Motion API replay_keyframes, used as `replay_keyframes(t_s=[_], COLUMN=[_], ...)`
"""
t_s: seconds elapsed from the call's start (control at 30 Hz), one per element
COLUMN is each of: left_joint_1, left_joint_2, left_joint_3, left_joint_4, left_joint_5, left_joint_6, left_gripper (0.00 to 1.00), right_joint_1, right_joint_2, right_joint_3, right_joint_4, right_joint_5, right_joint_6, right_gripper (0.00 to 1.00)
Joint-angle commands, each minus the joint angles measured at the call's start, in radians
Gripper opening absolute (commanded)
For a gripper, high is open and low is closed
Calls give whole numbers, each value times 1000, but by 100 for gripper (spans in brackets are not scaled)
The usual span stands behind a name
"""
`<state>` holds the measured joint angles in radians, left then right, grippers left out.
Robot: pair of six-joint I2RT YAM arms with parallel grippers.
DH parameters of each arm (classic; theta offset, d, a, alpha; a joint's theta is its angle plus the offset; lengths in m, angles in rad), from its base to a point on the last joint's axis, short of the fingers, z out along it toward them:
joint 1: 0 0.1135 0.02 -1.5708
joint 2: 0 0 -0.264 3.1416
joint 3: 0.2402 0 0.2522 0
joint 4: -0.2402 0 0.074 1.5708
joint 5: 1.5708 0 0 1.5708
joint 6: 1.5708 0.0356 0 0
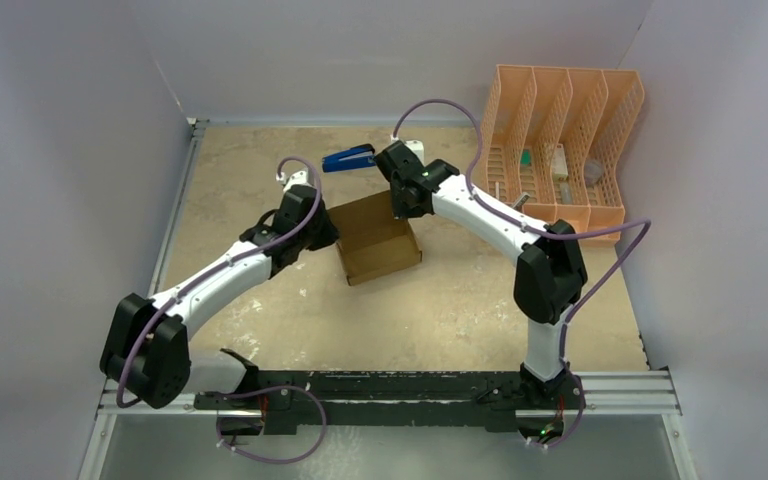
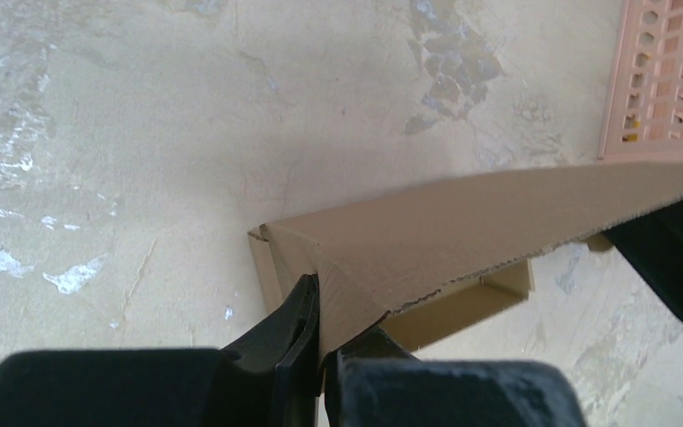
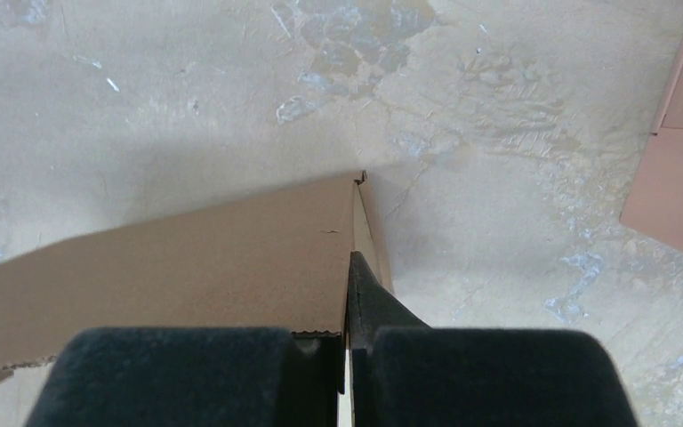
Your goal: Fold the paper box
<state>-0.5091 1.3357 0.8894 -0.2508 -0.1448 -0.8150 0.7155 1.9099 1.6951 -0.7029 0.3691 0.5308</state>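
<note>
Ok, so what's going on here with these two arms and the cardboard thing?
Two robot arms are folding a brown paper box in the middle of the table. The left end effector is shut on a cardboard wall at one side of the box, and the right end effector is shut on a wall at the opposite side. The box has raised sides and an open top. A peach mesh organizer stands apart at the far right.

paper box point(image 1: 375, 240) corners hidden; mesh organizer point(image 1: 565, 95) contents too small to identify.
</note>
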Motion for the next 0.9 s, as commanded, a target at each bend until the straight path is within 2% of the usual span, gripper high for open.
replay_keyframes(t_s=[0.0,0.33,0.57,0.63,0.67,0.77,0.87], left_joint_1=[-20,-35,-61,-62,-64,-69,-75], left_joint_2=[-83,-115,-110,-112,-116,-134,-151], left_joint_3=[-15,-173,-193,-187,-185,-186,-194], left_joint_4=[136,274,327,320,315,291,269], left_joint_5=[97,93,73,71,71,54,27], left_joint_6=[7,14,24,34,40,63,92], left_gripper=[0,0,0,0,0,1,2], right_joint_1=[22,25,30,29,29,29,29], right_joint_2=[-22,-190,-246,-270,-284,-332,-389], right_joint_3=[-28,-458,-554,-565,-567,-570,-580], right_joint_4=[74,563,684,690,690,679,664], right_joint_5=[45,9,-24,-28,-31,-42,-67], right_joint_6=[41,-75,-146,-147,-147,-149,-143], right_gripper=[0,0,2,10,18,34,46])
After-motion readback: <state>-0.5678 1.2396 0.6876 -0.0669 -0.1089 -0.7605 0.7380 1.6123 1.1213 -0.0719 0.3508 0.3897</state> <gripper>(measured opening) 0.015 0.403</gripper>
